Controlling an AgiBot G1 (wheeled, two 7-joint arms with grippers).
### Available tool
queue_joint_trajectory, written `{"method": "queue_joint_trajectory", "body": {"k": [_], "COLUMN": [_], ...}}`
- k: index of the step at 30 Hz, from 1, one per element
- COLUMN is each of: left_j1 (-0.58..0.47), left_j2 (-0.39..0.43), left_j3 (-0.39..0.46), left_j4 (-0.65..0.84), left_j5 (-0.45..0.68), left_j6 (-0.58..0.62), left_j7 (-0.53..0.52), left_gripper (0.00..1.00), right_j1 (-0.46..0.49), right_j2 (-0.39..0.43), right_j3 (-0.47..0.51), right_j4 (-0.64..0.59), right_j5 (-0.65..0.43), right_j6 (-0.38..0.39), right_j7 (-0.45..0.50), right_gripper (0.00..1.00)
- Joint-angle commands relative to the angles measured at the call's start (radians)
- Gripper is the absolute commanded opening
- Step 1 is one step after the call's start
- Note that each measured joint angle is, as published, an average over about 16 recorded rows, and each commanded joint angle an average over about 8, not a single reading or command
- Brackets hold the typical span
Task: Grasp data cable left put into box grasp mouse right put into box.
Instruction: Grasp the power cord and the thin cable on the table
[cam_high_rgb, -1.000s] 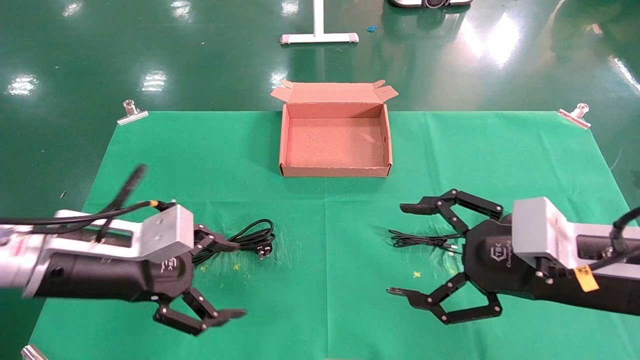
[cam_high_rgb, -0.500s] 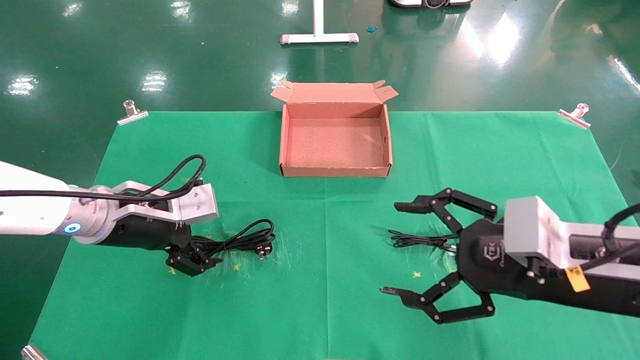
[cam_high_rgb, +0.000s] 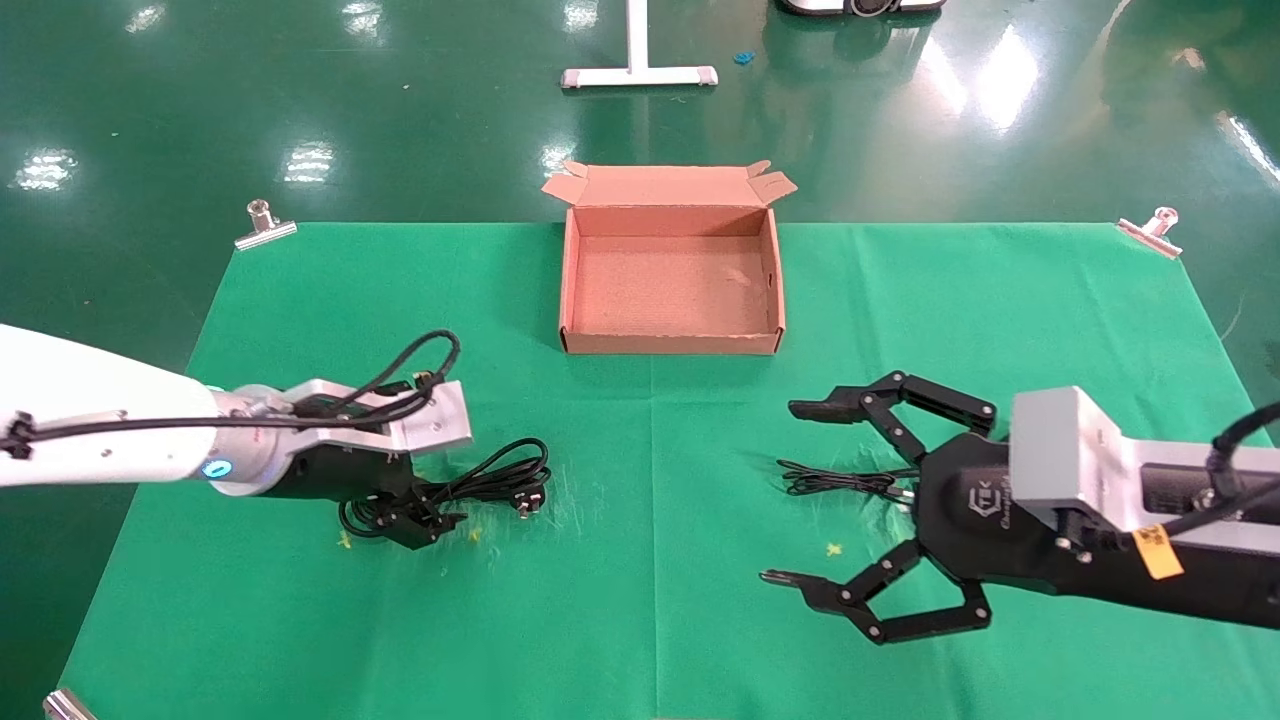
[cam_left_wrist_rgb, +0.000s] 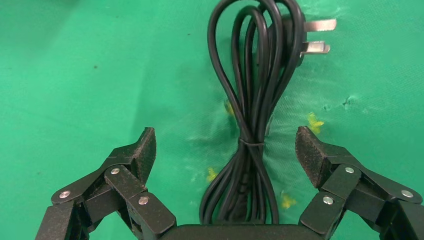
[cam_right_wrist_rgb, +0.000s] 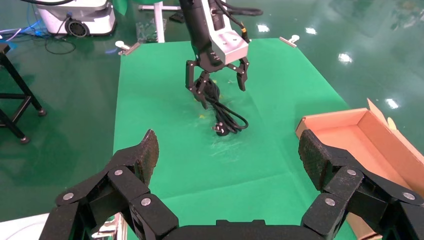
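Note:
The data cable (cam_high_rgb: 492, 477) lies coiled on the green cloth at the left, its plug (cam_high_rgb: 530, 500) pointing right. My left gripper (cam_high_rgb: 420, 515) is open and low over the coil's left end. In the left wrist view the cable (cam_left_wrist_rgb: 255, 100) runs between the spread fingers of the left gripper (cam_left_wrist_rgb: 226, 145), and neither pad touches it. My right gripper (cam_high_rgb: 790, 495) is open above the cloth at the right. The mouse body is hidden behind it; only its thin cord (cam_high_rgb: 840, 480) shows. The empty brown box (cam_high_rgb: 670, 345) stands open at the back centre.
Metal clips (cam_high_rgb: 265, 225) (cam_high_rgb: 1150, 232) pin the cloth's (cam_high_rgb: 650, 620) back corners. A white stand base (cam_high_rgb: 638, 75) is on the floor beyond the box. In the right wrist view the left gripper (cam_right_wrist_rgb: 215, 85), cable (cam_right_wrist_rgb: 227, 117) and box (cam_right_wrist_rgb: 360, 130) show ahead.
My left arm has swung back and down, bringing its open gripper from the front of the cloth onto the cable's left end. The right gripper has shifted only slightly.

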Motion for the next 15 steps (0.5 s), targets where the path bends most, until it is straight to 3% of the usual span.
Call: {"method": "queue_joint_trajectory", "body": {"k": [1,15], "left_j1": [0.007,0.013], "left_j2": [0.008,0.006], "left_j3": [0.006,0.014], "left_j4": [-0.006,-0.022], "left_j5": [0.017,0.062], "left_j6": [-0.008,-0.016], "left_j7": [-0.012,-0.041], "left_gripper": [1.00,1.00], "right_j1": [-0.002,-0.008], "right_j2": [0.004,0.009], "right_j3": [0.002,0.005], "right_j4": [0.000,-0.001], "right_j5": [0.002,0.004], "right_j6": [-0.001,-0.001], "right_j7": [-0.001,-0.005], "right_gripper": [1.00,1.00]}}
